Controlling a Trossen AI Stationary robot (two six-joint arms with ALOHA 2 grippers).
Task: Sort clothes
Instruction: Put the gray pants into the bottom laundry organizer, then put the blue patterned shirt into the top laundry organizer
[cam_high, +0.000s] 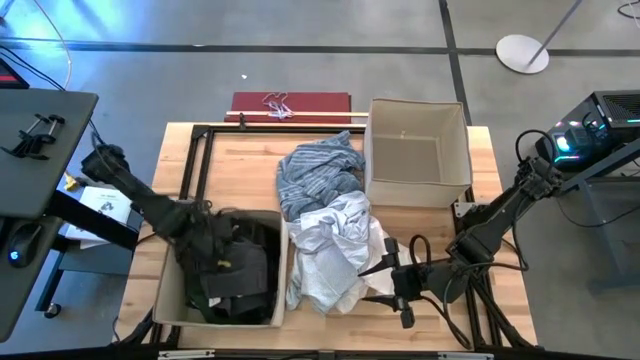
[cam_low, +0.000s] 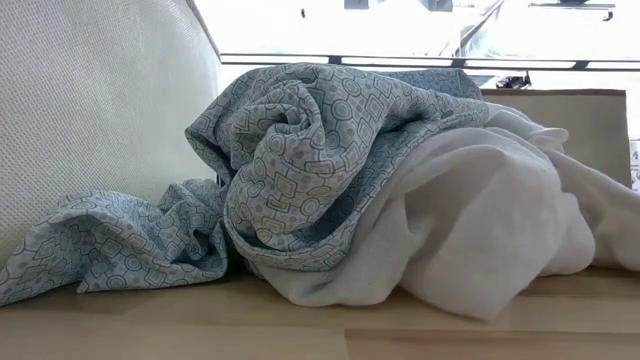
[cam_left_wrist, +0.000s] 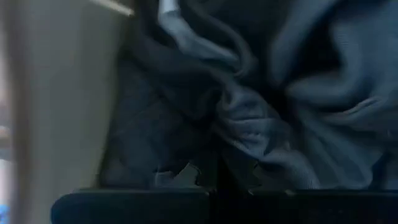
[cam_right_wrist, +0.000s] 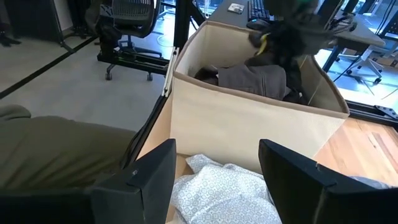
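A beige fabric box (cam_high: 165, 300) at the table's near left holds dark garments (cam_high: 235, 270), which also show in the right wrist view (cam_right_wrist: 255, 78). My left gripper (cam_high: 215, 250) is down inside this box, among the dark cloth (cam_left_wrist: 249, 124). A light blue striped shirt (cam_high: 320, 170) lies bunched at the table's middle, and a white piece (cam_high: 330, 255) lies against its near side. The white piece shows in the low view, a light blue printed piece resting on it. My right gripper (cam_high: 385, 275) is open above the white piece's right edge (cam_right_wrist: 217, 193). My right gripper's open fingers (cam_right_wrist: 155, 174) hover level well above the white piece's edge (cam_right_wrist: 217, 186), coming from the table's right. They do not touch it.
A second beige box (cam_high: 415, 150) stands open at the far right, right of the striped shirt. A dark metal frame (cam_high: 200, 135) runs along the table's far left. A red flat thing (cam_high: 290, 103) lies beyond the far edge. Bare wood shows at the near right (cam_high: 500, 290).
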